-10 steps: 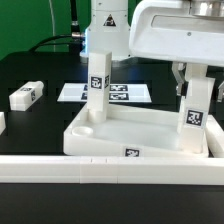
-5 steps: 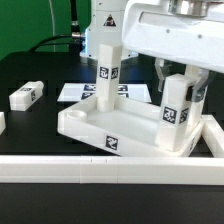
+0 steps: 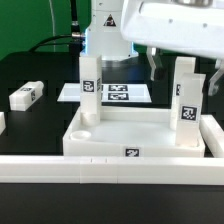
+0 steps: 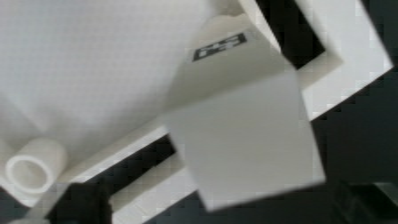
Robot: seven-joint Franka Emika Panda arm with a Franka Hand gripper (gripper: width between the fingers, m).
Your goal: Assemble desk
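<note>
Room: a green backdrop (image 3: 35,25) fills the scene's 10 to 11 o'clock corner in the exterior view, with a dark cable hanging in front of it.
Surface: a black table (image 3: 40,85) carries everything; it shows bare at 9 o'clock and along the near edge.
Arm: the white Panda arm (image 3: 175,25) enters from 1 o'clock, its wrist housing above the near right corner of the desk.
Desk top: the white tray-like desk top (image 3: 135,128) sits at the centre of the table, flat, rim up, with a small tag on its near wall and a round socket open at its near left corner.
Rail: a long low white rail (image 3: 60,166) runs across at 6 o'clock, just in front of the tray and touching its near wall or nearly so.
Marker board: the marker board (image 3: 115,93) lies flat at 12 o'clock behind the tray, partly hidden by the standing leg.
Left leg: a tagged leg (image 3: 91,88) stands upright in the tray's far left corner.
Right leg: a second tagged leg (image 3: 186,100) stands upright in the near right corner, close up in the wrist view.
Loose leg: a third leg (image 3: 27,95) lies on its side at 9 o'clock, well apart from the tray.
Gripper: the gripper (image 3: 182,62) has its dark fingers (image 3: 151,66) spread either side of the right leg's top, apart from it.
</note>
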